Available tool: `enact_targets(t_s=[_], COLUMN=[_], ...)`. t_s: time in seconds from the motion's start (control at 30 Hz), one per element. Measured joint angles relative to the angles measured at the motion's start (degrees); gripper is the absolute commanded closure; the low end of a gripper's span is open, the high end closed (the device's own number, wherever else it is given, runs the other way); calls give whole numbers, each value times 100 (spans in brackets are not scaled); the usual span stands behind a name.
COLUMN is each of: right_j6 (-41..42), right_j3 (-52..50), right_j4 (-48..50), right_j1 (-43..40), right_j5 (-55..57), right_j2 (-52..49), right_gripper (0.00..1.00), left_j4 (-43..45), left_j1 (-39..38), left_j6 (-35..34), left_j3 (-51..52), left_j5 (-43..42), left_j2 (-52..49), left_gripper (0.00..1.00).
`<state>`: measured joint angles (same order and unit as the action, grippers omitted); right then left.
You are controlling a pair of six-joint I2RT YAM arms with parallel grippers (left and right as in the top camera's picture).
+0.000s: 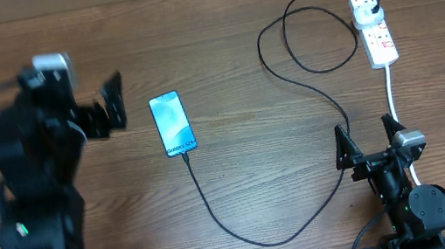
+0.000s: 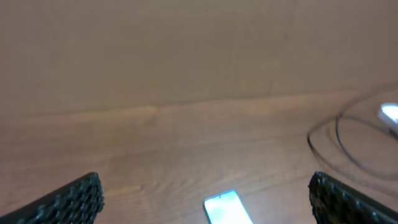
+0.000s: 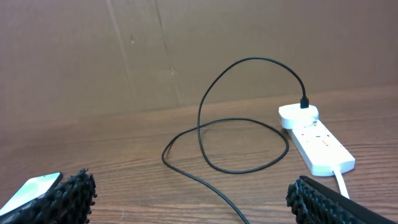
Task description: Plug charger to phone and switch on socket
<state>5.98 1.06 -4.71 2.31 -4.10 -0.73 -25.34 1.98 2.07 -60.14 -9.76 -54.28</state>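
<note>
On the wooden table (image 1: 233, 17), the left gripper (image 1: 110, 109) hangs at the far left, its jaws standing wide apart and holding nothing, just left of the phone (image 1: 172, 124) and not touching it. The phone lies flat, left of the table's centre: slim, rectangular, black-framed, with a lit light blue-teal screen and dark text at its near end. The charger (image 1: 269, 244), a long thin black cable, meets the phone's near short edge; whether its connector tip is fully seated cannot be told. From there it sweeps toward the front edge, curves right, climbs past the right gripper (image 1: 367, 140), loops twice and ends in a black plug (image 1: 375, 6). The right gripper sits low near the front edge, jaws spread and empty, the cable passing close to its left finger. The socket (image 1: 376, 31), a white elongated power strip with red markings, lies at the far right with the plug in its far end. A thick white cord (image 1: 390, 86) runs from its near end. The switch position cannot be read.
</note>
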Motion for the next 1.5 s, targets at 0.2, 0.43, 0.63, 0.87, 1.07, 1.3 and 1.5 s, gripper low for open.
enact_targets(t_s=[0.2,0.43,0.63,0.87,1.07,1.3,1.5], right_j6=[0,0,2,0,2,0,2], right_j3=[0,0,0,0,0,0,0], right_j4=[2,0,2,2,4,4,2], right_j1=[0,0,0,0,0,0,0], right_j5=[-2,-2,-2,0,-2,0,-2], right_j2=[0,0,0,0,0,0,0], right_gripper=[0,0,0,0,0,0,0], left_j4=[1320,2264,2695,2621,2120,2103,2103], left_j1=[0,0,0,0,0,0,0], left_j6=[264,59,-107,-170,-149,-146,-146], left_j3=[2114,4004,5182,5884,5960,5960,5960], left_j5=[-136,376,793,1119,1224,1222,1222], left_j2=[1530,3018,4242,5029,5318,5327,5327], left_gripper=[1,0,0,0,0,0,0])
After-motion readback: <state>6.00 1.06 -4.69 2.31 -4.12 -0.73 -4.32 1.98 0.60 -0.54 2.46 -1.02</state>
